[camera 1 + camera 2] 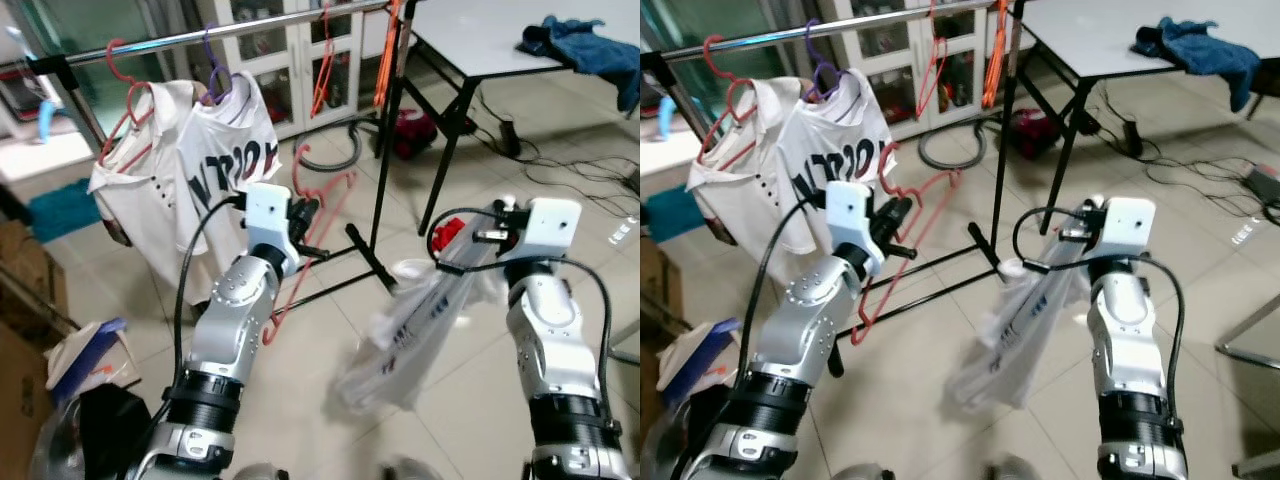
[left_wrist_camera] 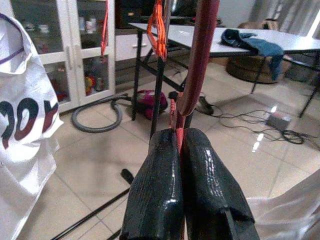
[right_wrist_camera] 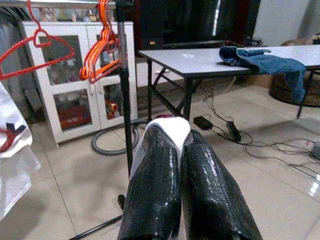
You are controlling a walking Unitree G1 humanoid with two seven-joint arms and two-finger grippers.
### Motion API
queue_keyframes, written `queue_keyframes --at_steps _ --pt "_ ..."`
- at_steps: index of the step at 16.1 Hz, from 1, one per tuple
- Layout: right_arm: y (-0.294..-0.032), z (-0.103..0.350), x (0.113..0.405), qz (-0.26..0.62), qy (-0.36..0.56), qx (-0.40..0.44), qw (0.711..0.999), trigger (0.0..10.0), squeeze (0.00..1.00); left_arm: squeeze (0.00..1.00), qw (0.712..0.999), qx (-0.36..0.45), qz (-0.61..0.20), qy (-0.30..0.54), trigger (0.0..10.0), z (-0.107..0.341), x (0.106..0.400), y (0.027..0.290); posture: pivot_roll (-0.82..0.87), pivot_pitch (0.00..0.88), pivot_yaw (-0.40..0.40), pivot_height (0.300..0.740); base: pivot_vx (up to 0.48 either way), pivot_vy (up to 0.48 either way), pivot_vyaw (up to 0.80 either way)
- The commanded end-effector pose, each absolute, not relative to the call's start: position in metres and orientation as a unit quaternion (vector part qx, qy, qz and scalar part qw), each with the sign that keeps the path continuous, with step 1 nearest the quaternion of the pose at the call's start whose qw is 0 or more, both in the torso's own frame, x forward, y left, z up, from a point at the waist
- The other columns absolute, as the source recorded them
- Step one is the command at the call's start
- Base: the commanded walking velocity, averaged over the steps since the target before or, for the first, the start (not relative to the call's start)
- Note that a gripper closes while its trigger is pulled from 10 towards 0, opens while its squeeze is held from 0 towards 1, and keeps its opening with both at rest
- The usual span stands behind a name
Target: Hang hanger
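Right now the left gripper is pinching a red hanger between closed fingers, holding it low in front of the clothes rail, while the right gripper is clamping a fold of a white garment that is dangling beside it. Judging by the task, the hanger probably needs lifting well above the rail near the hung white shirts, with its hook turned over the bar before the fingers are letting go; keeping the garment clear of the rack's upright post should be helping
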State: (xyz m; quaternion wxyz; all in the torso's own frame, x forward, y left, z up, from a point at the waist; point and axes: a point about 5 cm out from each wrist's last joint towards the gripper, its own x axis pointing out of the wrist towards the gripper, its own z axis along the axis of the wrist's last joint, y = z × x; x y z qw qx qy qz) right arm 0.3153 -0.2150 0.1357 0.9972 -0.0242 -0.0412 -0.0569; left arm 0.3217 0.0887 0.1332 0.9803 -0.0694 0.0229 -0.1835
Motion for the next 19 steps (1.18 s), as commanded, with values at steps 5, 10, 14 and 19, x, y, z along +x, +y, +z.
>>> queue_keyframes --at_steps 5,10,14,19 --pt "-0.226 0.13 0.306 -0.051 -0.049 -0.046 0.996 10.0 0.0 0.0 0.993 -0.068 -0.09 0.035 10.0 0.122 0.323 0.119 -0.07 0.0 0.076 0.74 0.112 -0.331 0.0" --pt "-0.232 0.099 0.275 -0.069 -0.024 -0.047 0.996 10.0 0.0 0.0 0.988 -0.065 -0.136 0.012 10.0 0.121 0.303 0.122 -0.06 0.0 0.061 0.74 0.061 0.0 0.0" --pt "-0.219 0.1 0.28 -0.055 -0.036 -0.038 0.997 10.0 0.0 0.0 0.983 -0.056 -0.174 0.007 10.0 0.127 0.305 0.103 -0.07 0.0 0.073 0.74 0.48 0.0 0.0" --pt "-0.217 0.082 0.238 -0.019 0.008 -0.03 0.999 10.0 0.0 0.0 0.977 -0.032 -0.192 0.091 10.0 0.088 0.264 0.118 -0.08 0.0 0.072 0.74 0.48 0.0 0.0"
